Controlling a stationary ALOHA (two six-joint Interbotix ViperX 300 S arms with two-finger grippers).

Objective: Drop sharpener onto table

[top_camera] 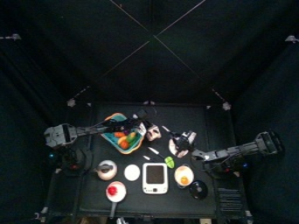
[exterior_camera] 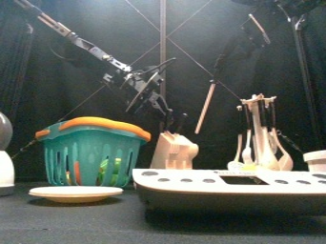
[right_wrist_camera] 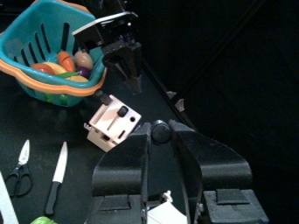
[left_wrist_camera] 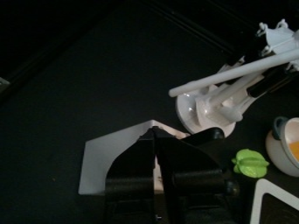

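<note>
Left gripper (left_wrist_camera: 158, 142): your wrist camera shows the two jaws pressed together along one thin seam, so clenched, with nothing visible between them. It hangs in the air over the middle of the table (top_camera: 211, 118), pointing down (front view puts it clear of everything on the surface). Straight below it stands the white knife block (left_wrist_camera: 111, 157). The right wrist view gives the same reading: left gripper above, block below, with a gap between them.

Sharpener (left_wrist_camera: 249, 162): this is the long pale rod held in the right gripper. A small green lump sits just beside the base of the white utensil rack (left_wrist_camera: 211, 109), on the side nearer the front edge. It is close to a corner of the white scale (top_camera: 155, 178) and apart from the left gripper.

Other items:
- A teal basket (right_wrist_camera: 24, 35) with an orange rim stands left of the knife block, toward the left edge.
- Scissors (right_wrist_camera: 21, 166) and a knife (right_wrist_camera: 59, 171) lie side by side, on the front-edge side of the block.
- A bowl (left_wrist_camera: 286, 144) with yellow contents is near the rack.

Right gripper (right_wrist_camera: 158, 133): it is low on the right side of the table, and it holds the sharpener.
</note>
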